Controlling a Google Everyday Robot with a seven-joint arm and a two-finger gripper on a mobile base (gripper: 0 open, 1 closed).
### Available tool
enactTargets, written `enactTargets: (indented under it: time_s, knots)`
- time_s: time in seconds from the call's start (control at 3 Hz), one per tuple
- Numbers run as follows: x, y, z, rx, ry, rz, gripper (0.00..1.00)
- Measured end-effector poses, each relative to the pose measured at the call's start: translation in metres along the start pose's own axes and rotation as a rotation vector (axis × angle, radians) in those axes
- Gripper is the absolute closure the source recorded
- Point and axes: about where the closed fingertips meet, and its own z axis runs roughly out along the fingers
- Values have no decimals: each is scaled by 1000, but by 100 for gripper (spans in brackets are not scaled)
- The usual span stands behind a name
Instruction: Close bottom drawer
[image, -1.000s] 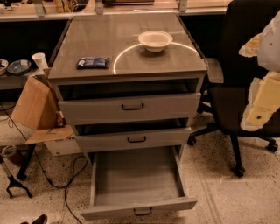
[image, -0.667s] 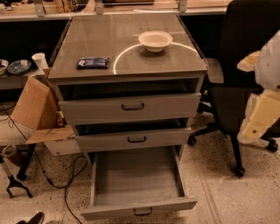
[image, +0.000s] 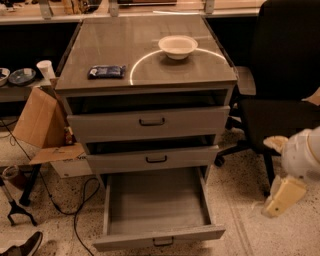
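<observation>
The bottom drawer of the grey cabinet is pulled far out. Its plain grey box interior holds nothing, and its flat front with a small black bar handle faces the lower edge of the view. The two drawers above it, top and middle, stand slightly ajar. My gripper hangs low at the right edge of the view, to the right of the open bottom drawer and apart from it, at about its height.
A white bowl and a dark blue packet lie on the cabinet top. A black office chair stands right of the cabinet, just behind my arm. A cardboard box, cables and a shoe are on the left floor.
My arm and gripper have dropped from the upper right, beside the cabinet top, down to the lower right near the bottom drawer's level. The drawers have not moved.
</observation>
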Motion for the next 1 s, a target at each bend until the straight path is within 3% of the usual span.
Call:
enactTargets:
  time_s: [0.33,0.67,1.0]
  knots:
    - [43,8,84,-57,-95,0,0]
    - [43,8,84,-58,-95,0,0]
    - [40,9,114,-80,-137,-36,0]
